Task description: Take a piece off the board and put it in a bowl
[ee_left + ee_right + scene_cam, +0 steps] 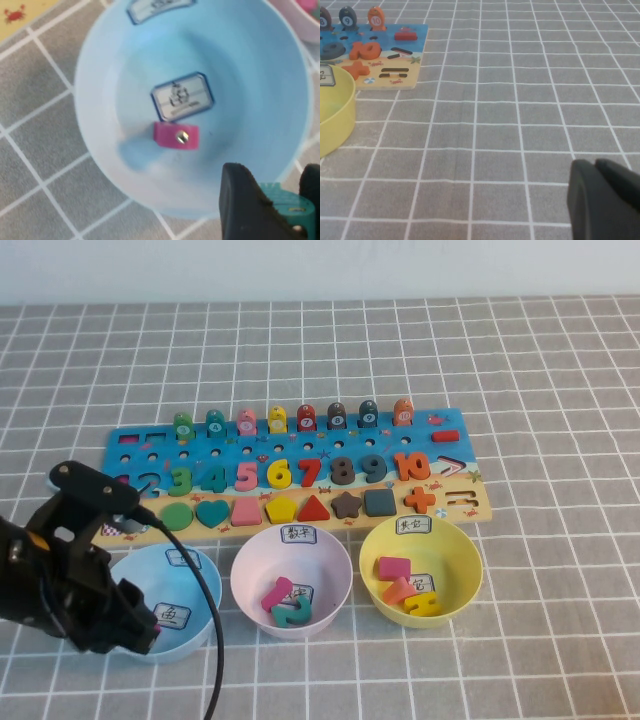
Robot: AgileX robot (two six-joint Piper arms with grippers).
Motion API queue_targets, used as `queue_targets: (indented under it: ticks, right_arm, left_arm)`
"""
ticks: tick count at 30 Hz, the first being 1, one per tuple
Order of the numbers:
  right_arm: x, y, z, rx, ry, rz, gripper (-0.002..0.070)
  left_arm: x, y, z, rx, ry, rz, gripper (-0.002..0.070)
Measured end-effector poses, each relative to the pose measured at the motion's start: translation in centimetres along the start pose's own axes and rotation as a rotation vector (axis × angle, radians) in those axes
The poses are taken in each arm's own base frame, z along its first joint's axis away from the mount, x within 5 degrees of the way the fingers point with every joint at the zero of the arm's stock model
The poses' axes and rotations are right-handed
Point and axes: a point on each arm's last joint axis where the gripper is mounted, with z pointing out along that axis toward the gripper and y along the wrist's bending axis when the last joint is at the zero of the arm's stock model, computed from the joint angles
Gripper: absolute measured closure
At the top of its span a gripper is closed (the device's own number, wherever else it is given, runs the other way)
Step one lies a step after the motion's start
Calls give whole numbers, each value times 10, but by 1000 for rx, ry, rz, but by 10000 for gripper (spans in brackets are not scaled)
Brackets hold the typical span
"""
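While gripping the teal fish piece [282, 200], the left tool [272, 210] hovers over the light blue bowl [100, 65]; the right tool [602, 200], jaws together, sits parked low over the counter [520, 110].

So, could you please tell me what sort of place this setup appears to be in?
Probably a tabletop robot workspace staged for a sorting exercise. A grey grid tablecloth carries a children's counting board and labelled bowls, including the light blue bowl. The left hand holds a teal piece over it; the right hand is parked.
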Motion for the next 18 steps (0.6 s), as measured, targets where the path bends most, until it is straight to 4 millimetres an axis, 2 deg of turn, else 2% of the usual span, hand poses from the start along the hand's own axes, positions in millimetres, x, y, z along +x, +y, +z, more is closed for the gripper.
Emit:
queue_targets:
  ticks: [8,13,18]
  right_arm:
    - [0,0,0,0,0,0,694]
    - [0,0,0,0,0,0,694]
    - [0,0,0,0,0,0,694]
  left_arm:
    - [-6,7,21,-10,4,-49,480]
    - [-9,9,25,-10,0,-61,480]
    - [-20,11,24,0,-23,-78,480]
